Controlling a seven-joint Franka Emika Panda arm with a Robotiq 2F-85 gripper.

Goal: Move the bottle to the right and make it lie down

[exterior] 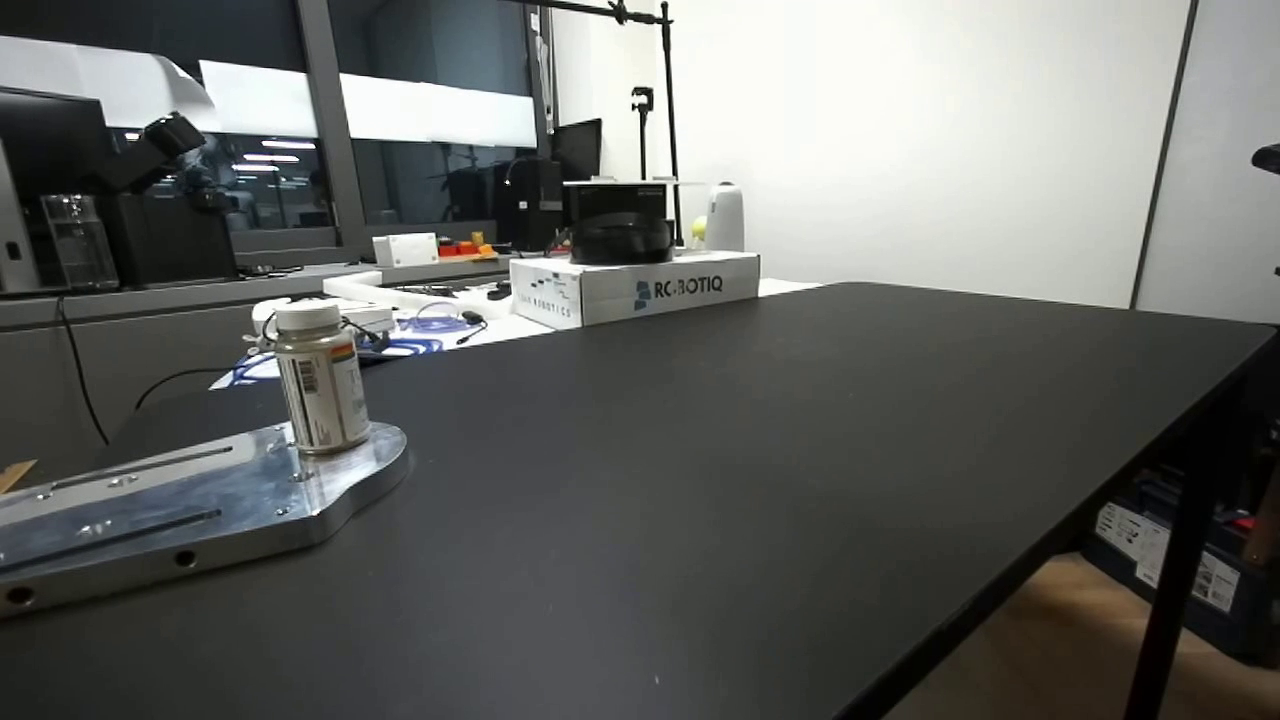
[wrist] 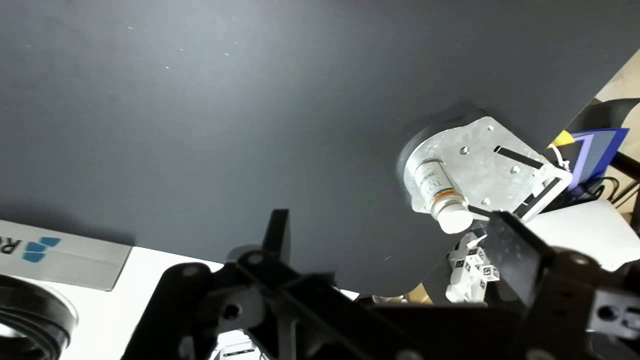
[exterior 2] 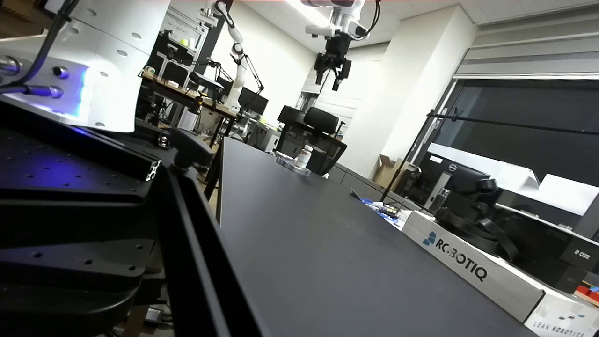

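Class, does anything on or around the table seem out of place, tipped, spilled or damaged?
Nothing spilled or damaged stands out. The bottle is upright and capped on the metal plate. The only oddity is how the table slants in an exterior view, probably because that view is tilted.

In an exterior view, white rounded robot arm (exterior 2: 345, 21) enters at top edge, end section pointing down, slightly tilted. Black two-fingered claw (exterior 2: 327, 83) hangs below it, high up, tips downward and apart. Rounded white robot base (exterior 2: 112, 61) at left, same view, lit blue on one side, cropped by the frame. Wrist view: blocky black fingers (wrist: 277, 232) set wide apart, pointing up from the lower edge.
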